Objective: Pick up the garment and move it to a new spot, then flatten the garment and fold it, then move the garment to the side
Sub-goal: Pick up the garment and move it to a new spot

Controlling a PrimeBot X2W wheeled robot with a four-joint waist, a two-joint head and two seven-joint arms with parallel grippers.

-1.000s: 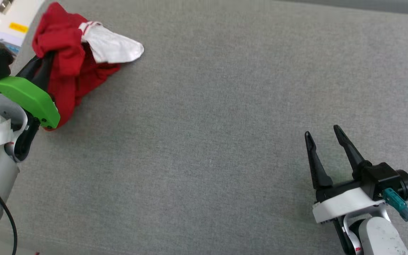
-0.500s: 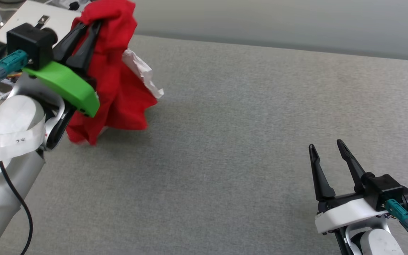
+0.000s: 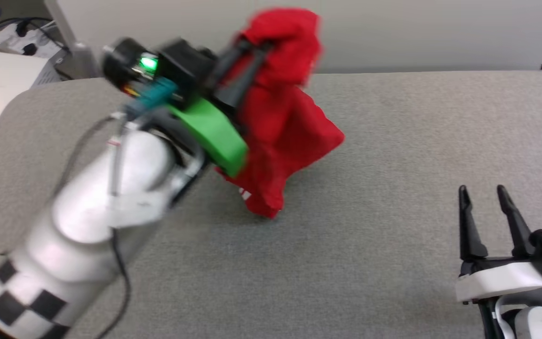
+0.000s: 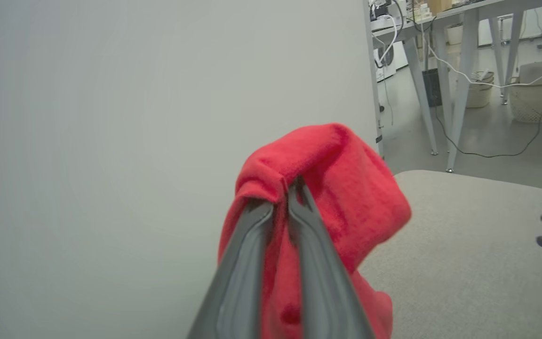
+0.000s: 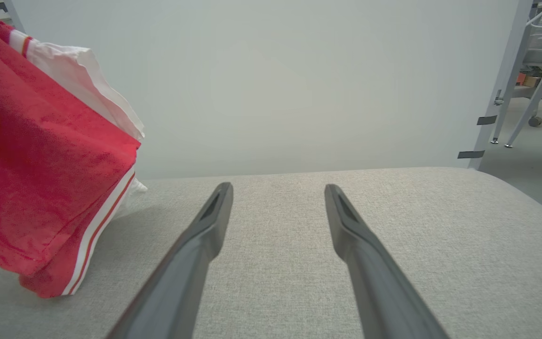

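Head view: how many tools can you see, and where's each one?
2. The left tool is at upper centre, shut on the hanging red garment. The right tool is at lower right, open, over the grey surface.

Left arm held high, forearm slanting toward the far side; left gripper [image 3: 253,44] pinched nearly closed on the garment [image 3: 290,117], view blurred. Right gripper [image 3: 482,190] low at near right, fingers spread wide, pointing far.

Garment [image 3: 290,117]: red; sleeve [image 5: 78,80] white; trim [image 5: 98,235] red-and-white striped.
Table [image 3: 370,263]: grey, fine weave.
Left arm [image 3: 101,207]: silver; bracket [image 3: 210,134] green; checks [image 3: 21,296] black-and-white; plug [image 3: 155,92] teal.
Right gripper [image 3: 482,188]: fingers [image 3: 468,230] black; mount [image 3: 501,280] white.
Wall [image 5: 275,84]: pale grey.
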